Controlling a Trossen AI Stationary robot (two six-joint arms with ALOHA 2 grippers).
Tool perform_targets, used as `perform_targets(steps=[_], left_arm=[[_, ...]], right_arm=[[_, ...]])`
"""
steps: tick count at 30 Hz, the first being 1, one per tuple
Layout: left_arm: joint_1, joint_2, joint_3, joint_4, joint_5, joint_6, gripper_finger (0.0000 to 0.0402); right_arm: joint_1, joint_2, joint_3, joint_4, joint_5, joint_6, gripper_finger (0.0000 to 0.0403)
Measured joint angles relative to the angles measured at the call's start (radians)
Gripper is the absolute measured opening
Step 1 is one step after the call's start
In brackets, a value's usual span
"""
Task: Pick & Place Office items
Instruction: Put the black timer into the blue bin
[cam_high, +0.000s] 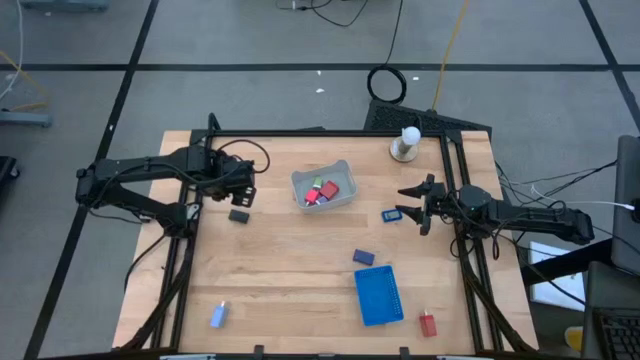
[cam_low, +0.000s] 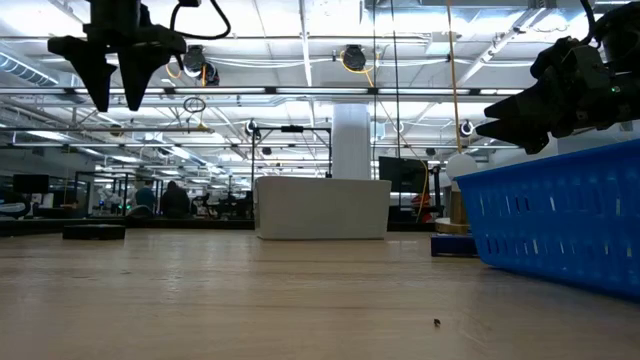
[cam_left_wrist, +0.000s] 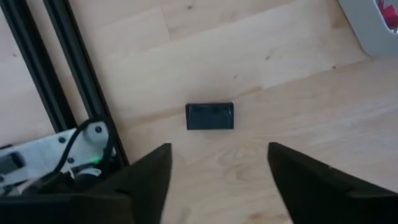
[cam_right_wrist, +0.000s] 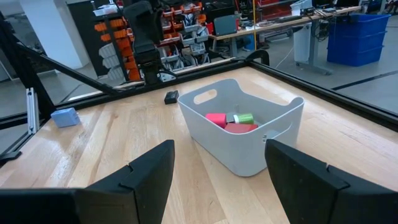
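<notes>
Industrial lab: open hall, ceiling rails (cam_low: 300, 92), parts racks (cam_right_wrist: 186, 25), workbenches (cam_right_wrist: 280, 25).

The light is bright and even, coming from long ceiling lamps (cam_low: 300, 60) seen in the low view. The pale wooden bench (cam_high: 300, 270) shows only soft, short shadows and no strong glare. The left wrist view is slightly blurred; the dark fingers (cam_left_wrist: 146, 180) near the lens are out of focus.

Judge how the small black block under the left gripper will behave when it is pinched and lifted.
The black block looks rigid, with straight edges, so it probably won't flex. It lies flat on the wooden table and is low and rectangular, so it is unlikely to roll or tip. Being small, it is probably light; the open left gripper spans it easily, though smooth sides might slip.
</notes>
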Motion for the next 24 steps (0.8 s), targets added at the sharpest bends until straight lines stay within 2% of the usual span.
perform_targets(steps=[6, 8, 15, 24], left_arm=[[0.000, 0.000, -0.003, -0.016, 0.014, -0.055, 0.0369], [0.000, 0.008, -0.013, -0.019, 0.013, -0.068, 0.0391], [-0.005, 0.012, -0.128, 0.069, 0.055, -0.103, 0.0374], [0.012, 0.013, -0.363, 0.432, 0.165, -0.038, 0.0370]], right_arm=[[0.000, 0.000, 0.000, 0.000, 0.000, 0.000, 0.0242], [0.000, 0.000, 0.000, 0.000, 0.000, 0.000, 0.0242], [0.000, 0.000, 0.000, 0.000, 0.000, 0.000, 0.0242], [0.000, 0.000, 0.000, 0.000, 0.000, 0.000, 0.0242]])
